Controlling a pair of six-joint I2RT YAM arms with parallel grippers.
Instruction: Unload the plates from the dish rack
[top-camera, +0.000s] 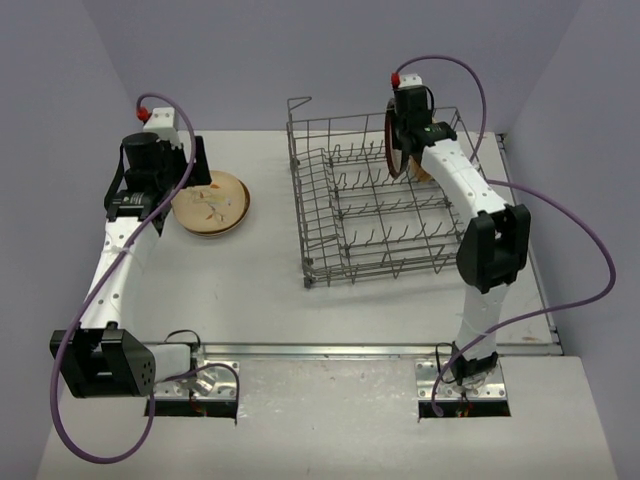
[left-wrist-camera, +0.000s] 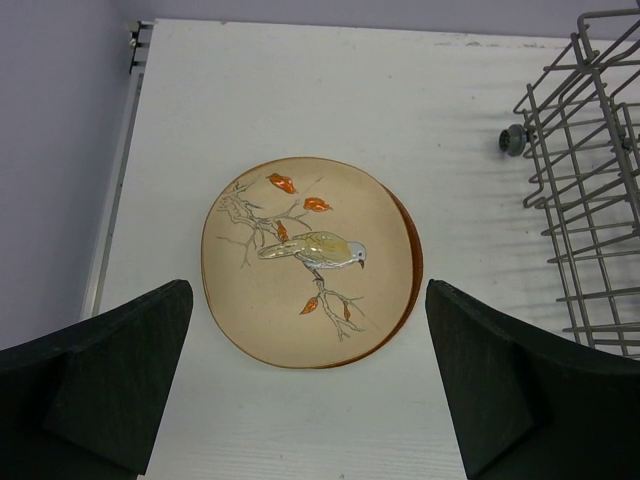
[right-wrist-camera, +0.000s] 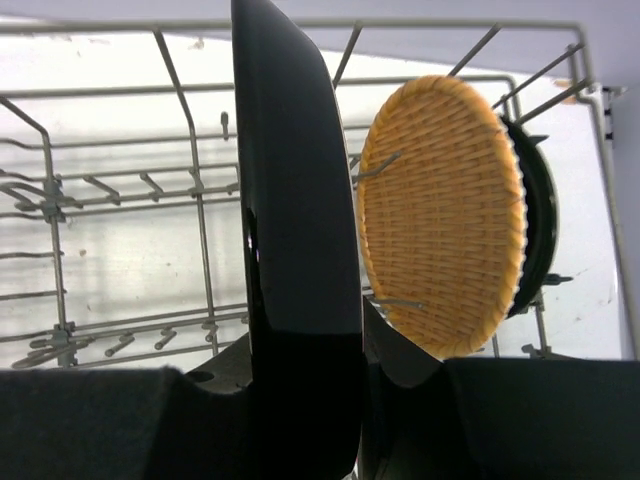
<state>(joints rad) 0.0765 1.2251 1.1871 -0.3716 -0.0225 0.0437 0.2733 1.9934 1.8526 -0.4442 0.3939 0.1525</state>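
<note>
The grey wire dish rack (top-camera: 340, 215) stands right of centre. My right gripper (top-camera: 400, 135) is at the rack's back right, shut on a dark brown plate (right-wrist-camera: 295, 200) held on edge and upright between its fingers (right-wrist-camera: 90, 420). The plate also shows in the top view (top-camera: 390, 150). An orange-tan woven-pattern plate (right-wrist-camera: 440, 210) stands in the tines just right of it, with a dark dish (right-wrist-camera: 538, 220) behind. My left gripper (left-wrist-camera: 308, 300) is open above a cream bird-painted plate (left-wrist-camera: 300, 260) lying on another brown-rimmed plate (left-wrist-camera: 412, 260) on the table.
The rack's wire wall and a small corner wheel (left-wrist-camera: 513, 139) are to the right of the stacked plates (top-camera: 210, 203). The table's left edge (left-wrist-camera: 110, 220) runs close beside them. The rack's rows of tines (top-camera: 385, 205) are bare at the front.
</note>
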